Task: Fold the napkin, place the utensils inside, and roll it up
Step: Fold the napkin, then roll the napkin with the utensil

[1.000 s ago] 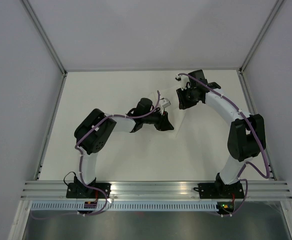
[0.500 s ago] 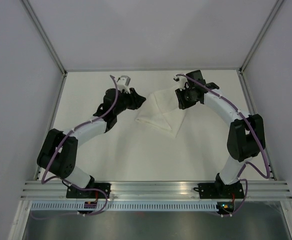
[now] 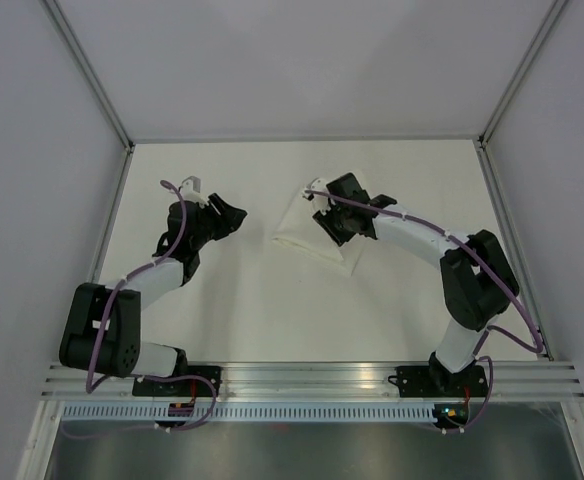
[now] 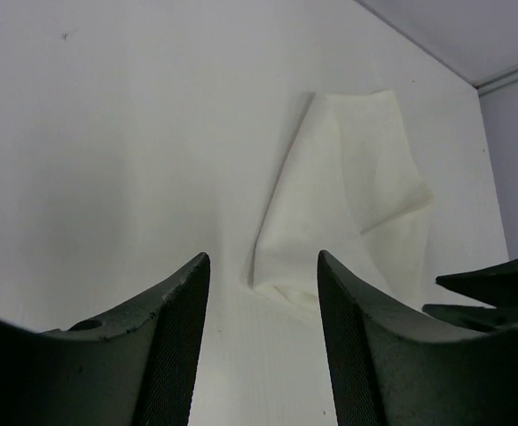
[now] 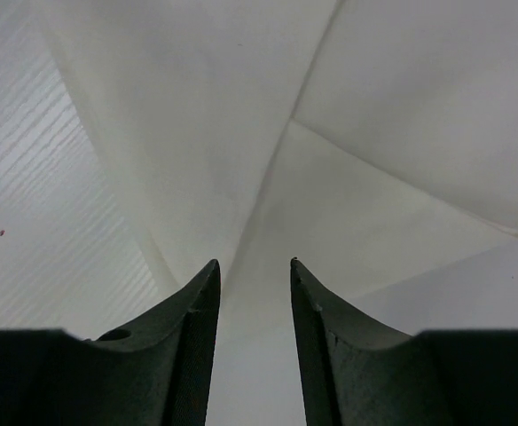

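Note:
The napkin (image 3: 307, 240) is a white cloth lying folded and creased at the middle of the table. My right gripper (image 3: 332, 228) hovers over its right part, jaws open, nothing between them. In the right wrist view the napkin's folds (image 5: 268, 133) fill the picture under the gripper (image 5: 255, 262). My left gripper (image 3: 238, 214) is open and empty, left of the napkin and apart from it. In the left wrist view the gripper (image 4: 262, 259) faces the napkin (image 4: 348, 195), with the right gripper's fingers (image 4: 498, 286) at the right edge. The teal-green utensil is out of view.
The white table (image 3: 222, 320) is walled by grey panels with metal frame posts (image 3: 100, 100) at the back corners. An aluminium rail (image 3: 312, 378) with both arm bases runs along the near edge.
My left arm has swung from the middle of the table out to the left, uncovering the napkin. My right gripper has moved left and down over the napkin, which lies folded as before.

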{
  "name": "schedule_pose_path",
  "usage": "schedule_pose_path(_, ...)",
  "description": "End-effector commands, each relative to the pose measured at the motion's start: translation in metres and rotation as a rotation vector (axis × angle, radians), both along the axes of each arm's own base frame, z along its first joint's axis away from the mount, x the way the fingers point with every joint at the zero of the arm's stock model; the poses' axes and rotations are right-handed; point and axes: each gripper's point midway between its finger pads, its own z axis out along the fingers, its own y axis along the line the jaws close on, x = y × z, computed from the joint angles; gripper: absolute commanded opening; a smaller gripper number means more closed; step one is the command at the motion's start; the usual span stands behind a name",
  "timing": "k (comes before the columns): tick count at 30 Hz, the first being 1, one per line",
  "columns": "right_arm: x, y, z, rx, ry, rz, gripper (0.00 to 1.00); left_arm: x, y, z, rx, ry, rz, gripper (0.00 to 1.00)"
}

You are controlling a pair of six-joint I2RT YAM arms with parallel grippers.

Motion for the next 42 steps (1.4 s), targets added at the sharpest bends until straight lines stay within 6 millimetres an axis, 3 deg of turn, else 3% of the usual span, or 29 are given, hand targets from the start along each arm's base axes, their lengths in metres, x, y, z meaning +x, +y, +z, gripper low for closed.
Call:
schedule_pose_path(1,0.002,0.02,0.002,-0.06,-0.138,0.088,0.44,0.0,0.005,0.044,-0.047,-0.131,0.041,0.58)
schedule_pose_path(8,-0.02,0.052,-0.011,-0.093,-0.206,0.22,0.6,-0.006,0.005,0.053,0.002,-0.145,0.005,0.54)
schedule_pose_path(14,-0.017,0.052,-0.034,-0.15,-0.214,0.243,0.63,-0.007,0.003,0.055,-0.001,-0.149,-0.005,0.52)
schedule_pose_path(32,-0.037,0.058,-0.045,-0.076,-0.177,0.307,0.63,-0.006,0.002,0.05,0.017,-0.135,-0.022,0.49)
schedule_pose_path(42,-0.043,0.058,-0.063,-0.086,-0.134,0.347,0.58,-0.002,0.0,0.048,0.022,-0.123,-0.032,0.47)
